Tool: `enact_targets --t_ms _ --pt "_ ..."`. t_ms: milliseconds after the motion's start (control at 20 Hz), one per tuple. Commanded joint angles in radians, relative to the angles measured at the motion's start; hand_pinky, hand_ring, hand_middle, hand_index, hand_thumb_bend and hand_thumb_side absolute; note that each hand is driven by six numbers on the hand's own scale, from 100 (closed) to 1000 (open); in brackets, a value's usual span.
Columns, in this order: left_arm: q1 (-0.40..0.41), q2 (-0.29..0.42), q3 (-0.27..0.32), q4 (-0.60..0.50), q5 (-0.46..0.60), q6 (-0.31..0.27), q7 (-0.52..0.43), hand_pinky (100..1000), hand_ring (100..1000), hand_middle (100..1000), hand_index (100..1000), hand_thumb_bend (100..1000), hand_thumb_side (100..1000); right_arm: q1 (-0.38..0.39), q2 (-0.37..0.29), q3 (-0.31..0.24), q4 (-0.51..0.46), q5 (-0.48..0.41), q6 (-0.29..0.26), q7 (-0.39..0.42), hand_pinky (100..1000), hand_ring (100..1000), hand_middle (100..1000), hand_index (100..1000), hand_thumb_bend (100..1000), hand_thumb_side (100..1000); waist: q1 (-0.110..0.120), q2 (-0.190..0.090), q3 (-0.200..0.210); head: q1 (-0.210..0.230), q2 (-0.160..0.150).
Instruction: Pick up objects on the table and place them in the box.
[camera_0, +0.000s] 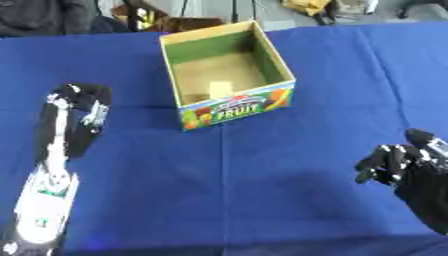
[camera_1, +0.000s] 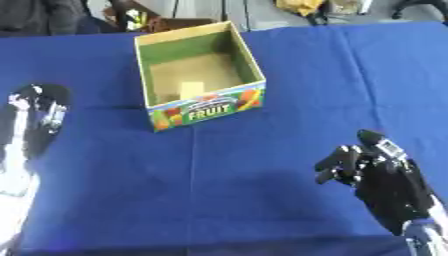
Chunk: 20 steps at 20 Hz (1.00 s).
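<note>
Toward the far edge of the blue-covered counter (camera_0: 262, 200) stands the open box (camera_0: 229, 75), a printed fruit carton, upright, with a small pale block (camera_0: 220, 89) already lying on its floor. No other loose object shows on the cloth. The block looks light and stiff, perhaps foam or card, and best pinched across its flat sides. The left hand (camera_0: 80, 112) lies near the left edge, fingers curled and holding nothing. The right hand (camera_1: 372, 167) hovers near the right edge, fingers curled and empty.
</note>
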Motion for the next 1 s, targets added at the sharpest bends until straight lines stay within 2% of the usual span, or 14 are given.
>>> enact_targets --t_ms 50,700,850,900,1000 --pt "0.035 -0.006 -0.009 -0.084 0.051 0.012 -0.003 578 590 574 679 474 971 -0.004 -0.004 0.000 -0.019 -0.005 0.000 0.003 560 620 470 386 100 844 -0.002 -0.013 -0.001 0.004 0.003" --pt "0.062 0.010 -0.007 -0.095 0.261 -0.010 -0.054 572 578 563 676 475 975 -0.007 -0.003 -0.003 -0.019 -0.004 0.000 0.000 560 619 470 386 100 839 0.002 -0.009 0.000 0.001 0.004" --pt "0.064 0.062 0.023 -0.094 0.571 -0.030 -0.091 571 576 560 676 474 975 -0.006 -0.004 -0.004 -0.019 -0.003 0.000 -0.001 560 619 470 386 100 837 0.004 -0.010 0.003 -0.001 0.004" --pt "0.065 0.076 0.035 -0.092 0.648 -0.036 -0.107 571 574 559 675 476 974 -0.006 -0.005 -0.004 -0.019 -0.003 -0.001 -0.001 560 619 470 386 100 837 0.004 -0.010 0.003 -0.001 0.005" --pt "0.067 0.092 0.053 -0.086 0.734 -0.044 -0.134 570 573 558 675 473 975 -0.005 -0.005 -0.005 -0.019 -0.004 -0.001 -0.002 560 619 470 386 100 836 0.005 -0.011 0.003 -0.003 0.004"
